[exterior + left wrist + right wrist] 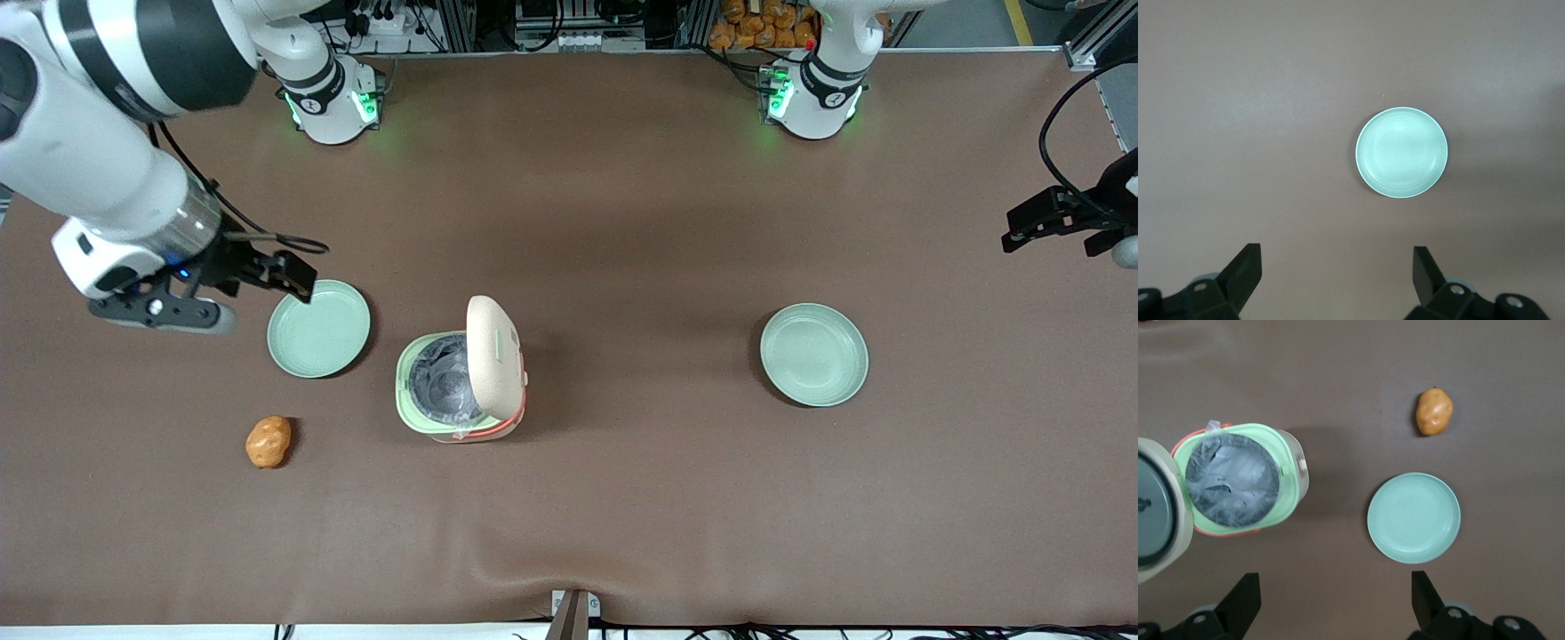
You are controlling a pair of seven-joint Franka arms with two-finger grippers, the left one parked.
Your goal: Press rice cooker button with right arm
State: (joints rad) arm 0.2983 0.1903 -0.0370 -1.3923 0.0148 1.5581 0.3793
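Note:
The rice cooker stands mid-table, cream with a pale green rim and orange-pink trim. Its domed lid is swung up and open, and the silvery pot shows inside. I cannot pick out its button for certain. The right arm reaches in from the working arm's end of the table. Its black gripper hangs open above the cloth, empty, well apart from the cooker and farther from the front camera than it. In the right wrist view the gripper has bare cloth between its fingertips.
A pale green plate lies on the brown cloth just beside the gripper, between it and the cooker. An orange-brown potato lies nearer the front camera. A second green plate sits toward the parked arm's end.

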